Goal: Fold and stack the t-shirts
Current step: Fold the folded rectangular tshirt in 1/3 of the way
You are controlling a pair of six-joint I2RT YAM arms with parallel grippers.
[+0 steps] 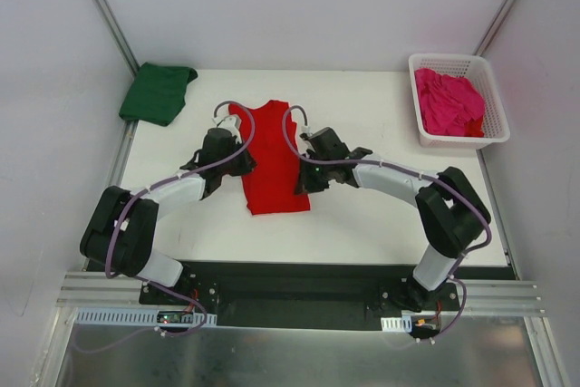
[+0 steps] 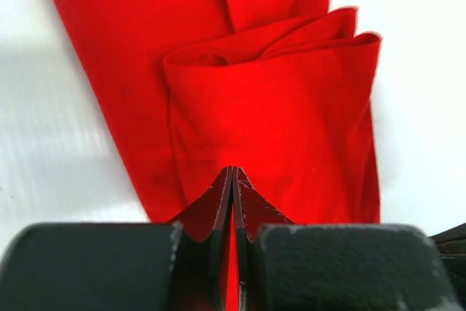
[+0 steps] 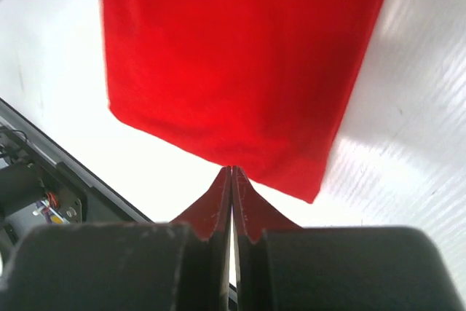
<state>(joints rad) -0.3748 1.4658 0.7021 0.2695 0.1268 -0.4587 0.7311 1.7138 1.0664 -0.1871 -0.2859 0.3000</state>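
The red t-shirt (image 1: 272, 156) lies in the middle of the table as a long narrow strip, sleeves folded in. My left gripper (image 1: 239, 163) is at its left edge, jaws shut; in the left wrist view the closed tips (image 2: 232, 171) sit over a folded red layer (image 2: 269, 107), and no cloth shows pinched between them. My right gripper (image 1: 303, 178) is at its right edge, jaws shut, tips (image 3: 231, 170) just off the shirt's edge (image 3: 233, 56). The dark green t-shirt (image 1: 159, 92) lies folded at the back left. The magenta t-shirt (image 1: 449, 101) is crumpled in the basket.
A white lattice basket (image 1: 490, 97) stands at the back right corner. White walls enclose the table on three sides. The black mounting rail (image 1: 290, 283) and the arm bases run along the near edge.
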